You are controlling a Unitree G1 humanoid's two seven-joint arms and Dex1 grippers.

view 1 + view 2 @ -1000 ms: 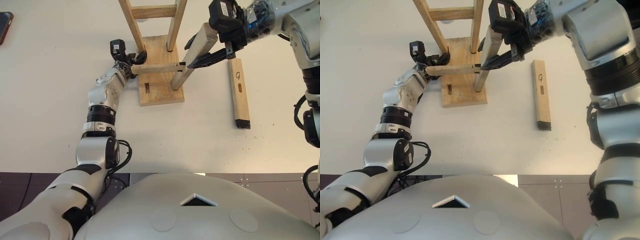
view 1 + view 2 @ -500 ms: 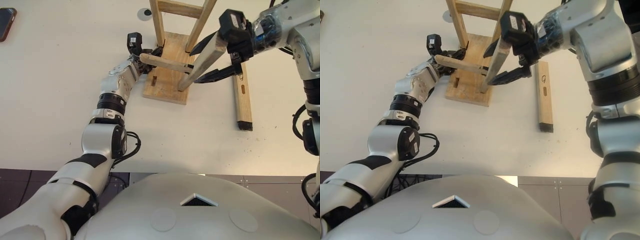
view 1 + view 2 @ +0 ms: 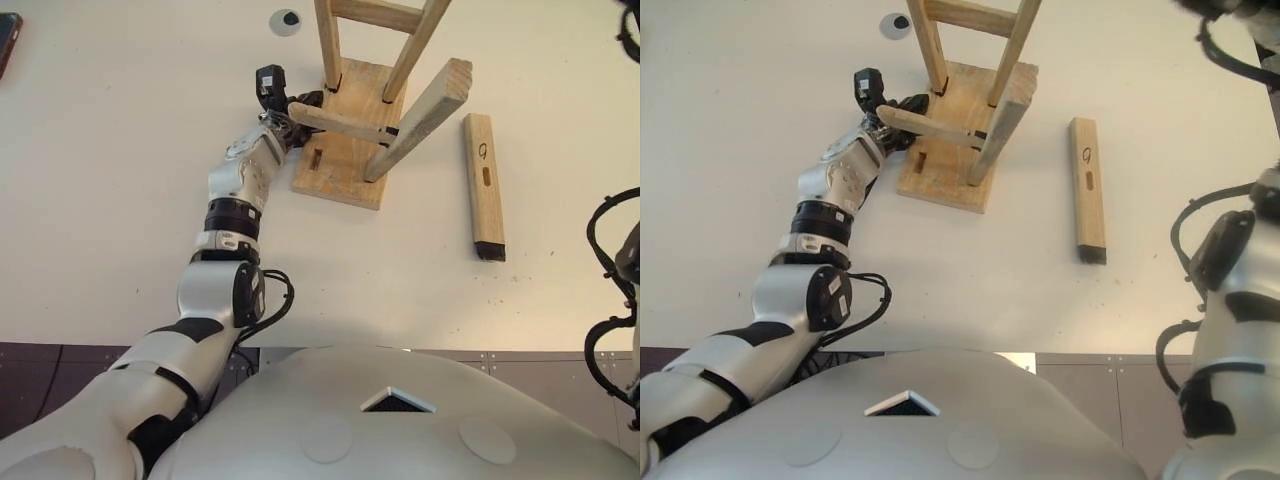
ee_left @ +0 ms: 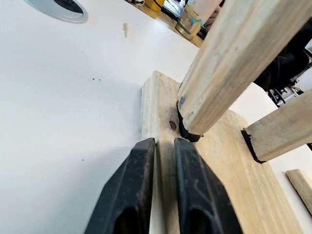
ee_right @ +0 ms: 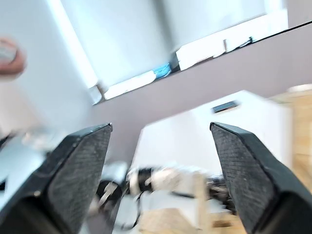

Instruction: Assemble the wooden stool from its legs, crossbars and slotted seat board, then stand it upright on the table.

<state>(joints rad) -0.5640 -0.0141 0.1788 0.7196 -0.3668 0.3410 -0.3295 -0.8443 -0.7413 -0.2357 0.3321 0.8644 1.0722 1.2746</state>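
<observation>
The slotted seat board (image 3: pixel 345 178) lies flat on the white table. Two legs (image 3: pixel 328 40) stand in its far end, joined by a crossbar (image 3: pixel 372 14). A third leg (image 3: pixel 420 118) leans out of the board's right side, with a second crossbar (image 3: pixel 340 120) running from it toward the left. My left gripper (image 3: pixel 288 103) sits at that crossbar's free end. In the left wrist view it (image 4: pixel 163 142) is shut, its tips against the board's left edge. A loose leg (image 3: pixel 483 185) lies to the right. My right gripper (image 5: pixel 161 165) is open and empty, raised off the table.
A small grey disc (image 3: pixel 287 21) lies beyond the board. A phone (image 3: pixel 8 40) lies at the far left edge. Bare table spreads to the left and toward the front edge (image 3: pixel 400 345).
My right gripper has let go of the leaning leg and lifted away out of the head views. The leg stays standing in the board. The left gripper remains by the crossbar's end.
</observation>
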